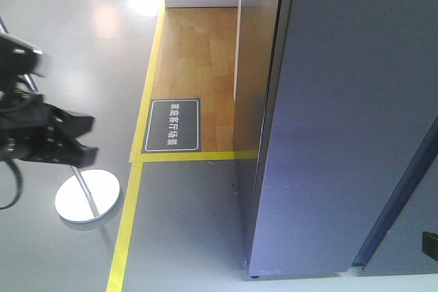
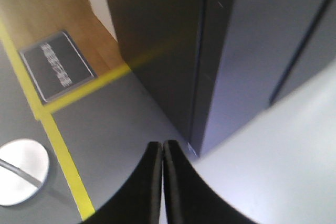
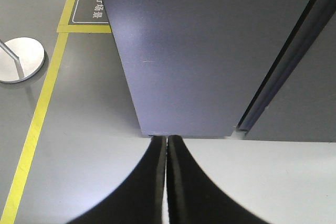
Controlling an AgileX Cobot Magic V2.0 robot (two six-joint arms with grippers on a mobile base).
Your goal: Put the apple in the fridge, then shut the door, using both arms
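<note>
Looking from the left, my left hand hangs dark and blurred at the front view's edge, above the grey floor, with a round stand base below it and a yellow line just to its right. In the left wrist view its fingers lie together with nothing between them, tips toward the fridge's near corner. A dark floor sign sits on the wood strip beyond the line.

Further right stands the fridge, tall and dark grey, its long axis upright. It lies ahead and to the right of my left hand, well apart from it. The door reads as the panel past the dark seam at the far right, and I judge it shut or nearly so.

My right hand is also pressed together and empty, tips pointing at the foot of the fridge across a pale surface. I judge it the nearer one to the door.

No view shows the apple, so neither hand holds it, and I cannot say where it is.
</note>
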